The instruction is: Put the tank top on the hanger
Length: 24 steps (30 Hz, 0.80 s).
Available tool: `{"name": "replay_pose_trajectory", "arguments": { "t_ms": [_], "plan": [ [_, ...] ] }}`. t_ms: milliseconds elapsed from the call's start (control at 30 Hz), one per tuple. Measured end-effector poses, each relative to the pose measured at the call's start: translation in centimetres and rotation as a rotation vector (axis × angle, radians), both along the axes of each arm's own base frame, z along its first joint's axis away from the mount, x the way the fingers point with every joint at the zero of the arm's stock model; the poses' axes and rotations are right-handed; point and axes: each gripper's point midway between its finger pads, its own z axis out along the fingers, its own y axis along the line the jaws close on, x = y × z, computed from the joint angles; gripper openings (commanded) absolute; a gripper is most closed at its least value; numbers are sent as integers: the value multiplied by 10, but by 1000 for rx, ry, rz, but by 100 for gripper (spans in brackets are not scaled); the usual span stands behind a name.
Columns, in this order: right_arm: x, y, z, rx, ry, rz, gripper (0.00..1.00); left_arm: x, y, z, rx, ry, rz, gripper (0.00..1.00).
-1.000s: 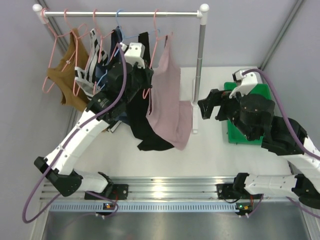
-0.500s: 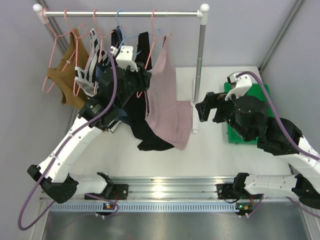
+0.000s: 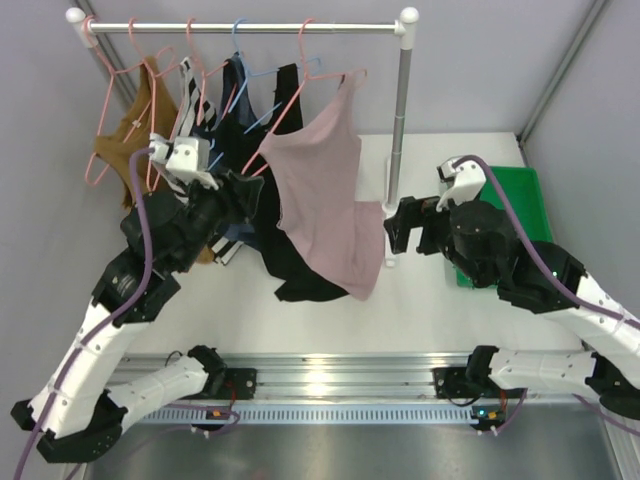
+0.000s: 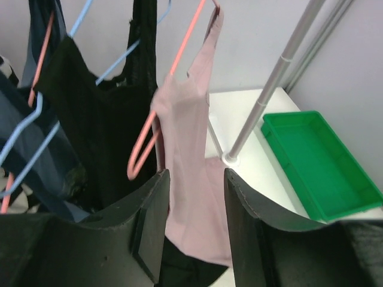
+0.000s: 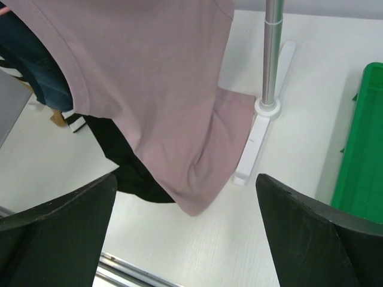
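The mauve-pink tank top [image 3: 325,195] hangs from a salmon-pink hanger [image 3: 285,115] hooked on the rail and tilted steeply down to the left. Its hem reaches the table. In the left wrist view the hanger [image 4: 146,140] pokes its lower loop out beside the tank top [image 4: 191,149]. My left gripper [image 3: 248,192] is open just left of the top, and nothing lies between the jaws [image 4: 194,197]. My right gripper [image 3: 398,225] stands wide open to the right of the rack pole, apart from the cloth. Below it I see the tank top [image 5: 149,78] and its hem.
On the rail [image 3: 240,27] hang a mustard-brown top [image 3: 125,155], a striped garment, a black top [image 3: 290,255] and light-blue hangers [image 3: 245,65]. The rack pole [image 3: 400,120] stands on a white foot [image 3: 388,250]. A green tray [image 3: 515,195] sits far right under the right arm.
My left gripper opened, let go at the hanger and drew back down-left. The tank top and hanger swung out and tilted. The right gripper edged left.
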Motion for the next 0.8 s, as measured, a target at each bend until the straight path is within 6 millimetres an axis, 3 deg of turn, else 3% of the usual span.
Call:
{"name": "replay_pose_trajectory", "arguments": {
  "t_ms": [100,267,433,633,800],
  "plan": [
    [1,1,-9,-10,6,0,100,-20,6,-15,-14,9,-42,47],
    [-2,-3,-32,-26,25,-5,100,-48,2,-59,-31,64,-148,46],
    [-5,-9,-63,-46,58,-22,100,-68,-11,-130,-63,193,-241,46],
    [-13,-25,-114,-79,110,-58,100,-84,-18,-225,-95,389,-272,46],
    [-19,-39,-137,-57,121,-91,100,-90,-16,-248,-124,433,-261,46]
  ]
}}
